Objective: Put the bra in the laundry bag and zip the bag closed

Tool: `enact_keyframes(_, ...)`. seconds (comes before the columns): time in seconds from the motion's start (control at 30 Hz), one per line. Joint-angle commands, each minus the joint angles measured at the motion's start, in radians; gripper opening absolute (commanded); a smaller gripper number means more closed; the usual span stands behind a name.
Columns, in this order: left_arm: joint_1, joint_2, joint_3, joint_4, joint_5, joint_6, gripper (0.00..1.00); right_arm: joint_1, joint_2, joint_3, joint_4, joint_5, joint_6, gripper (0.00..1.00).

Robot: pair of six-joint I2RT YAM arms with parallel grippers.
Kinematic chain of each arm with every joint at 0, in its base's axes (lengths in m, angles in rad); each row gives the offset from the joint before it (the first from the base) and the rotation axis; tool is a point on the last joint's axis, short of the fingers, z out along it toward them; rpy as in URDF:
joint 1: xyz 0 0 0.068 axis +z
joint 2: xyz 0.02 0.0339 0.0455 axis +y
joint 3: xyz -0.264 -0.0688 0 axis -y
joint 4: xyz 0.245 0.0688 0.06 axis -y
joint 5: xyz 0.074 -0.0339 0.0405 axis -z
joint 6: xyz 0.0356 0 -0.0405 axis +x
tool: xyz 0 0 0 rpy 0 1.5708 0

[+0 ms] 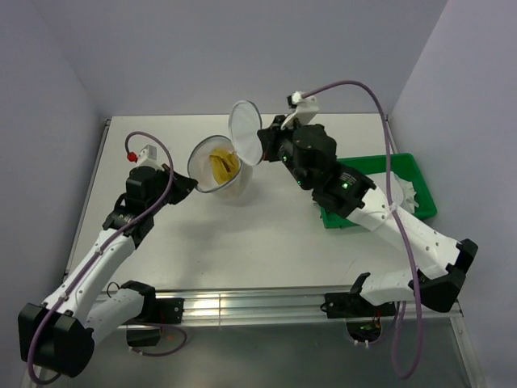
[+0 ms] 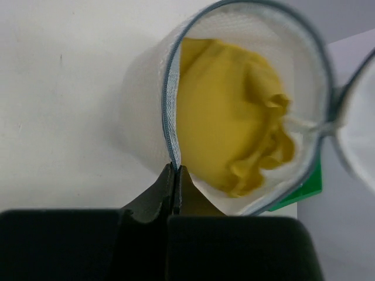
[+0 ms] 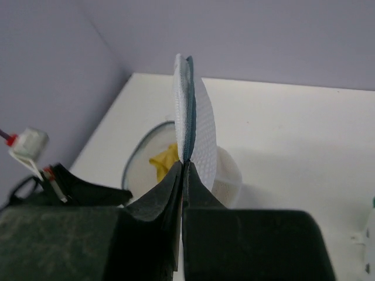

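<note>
The round white mesh laundry bag (image 1: pixel 216 166) stands open at the middle back of the table. The yellow bra (image 1: pixel 224 164) lies bunched inside it, and shows clearly in the left wrist view (image 2: pixel 231 114). My left gripper (image 1: pixel 187 183) is shut on the bag's left rim (image 2: pixel 170 123). My right gripper (image 1: pixel 262 144) is shut on the edge of the bag's round lid (image 1: pixel 244 132), holding it upright and open above the bag. In the right wrist view the lid (image 3: pixel 193 117) stands edge-on between the fingers, with the bra (image 3: pixel 165 159) below it.
A green plastic tray (image 1: pixel 408 174) sits at the right side of the table, under my right arm, with something white in it. The table's walls close in at the back and both sides.
</note>
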Motion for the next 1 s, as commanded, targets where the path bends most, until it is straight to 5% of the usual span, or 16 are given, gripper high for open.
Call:
enact_keyframes(0.0, 0.009, -0.018, 0.146, -0.018, 0.014, 0.054, 0.0, 0.058, -0.041, 0.003, 0.045, 0.03, -0.112, 0.0)
enact_keyframes(0.1, 0.009, -0.047, 0.183, -0.077, -0.032, 0.073, 0.0, 0.061, -0.028, 0.055, 0.005, 0.024, -0.131, 0.0)
enact_keyframes(0.23, 0.024, -0.003, -0.018, -0.006, 0.052, -0.002, 0.0, 0.056, 0.154, 0.072, -0.098, 0.082, -0.097, 0.0)
enact_keyframes(0.43, 0.042, -0.035, 0.097, -0.057, -0.071, 0.08, 0.0, 0.058, 0.191, 0.041, 0.085, -0.154, -0.066, 0.0)
enact_keyframes(0.53, 0.12, -0.009, 0.078, -0.064, -0.063, 0.074, 0.0, 0.058, 0.363, 0.248, -0.039, -0.174, -0.049, 0.0)
enact_keyframes(0.77, 0.399, -0.032, 0.091, -0.124, 0.049, 0.117, 0.0, 0.058, 0.428, 0.291, 0.048, -0.332, 0.033, 0.0)
enact_keyframes(0.87, 0.441, -0.021, 0.077, -0.153, -0.022, 0.137, 0.0, 0.058, 0.465, 0.241, 0.094, -0.385, 0.131, 0.0)
enact_keyframes(0.97, 0.513, 0.008, 0.037, -0.135, 0.056, 0.126, 0.0, 0.059, 0.497, 0.168, 0.158, -0.386, 0.21, 0.0)
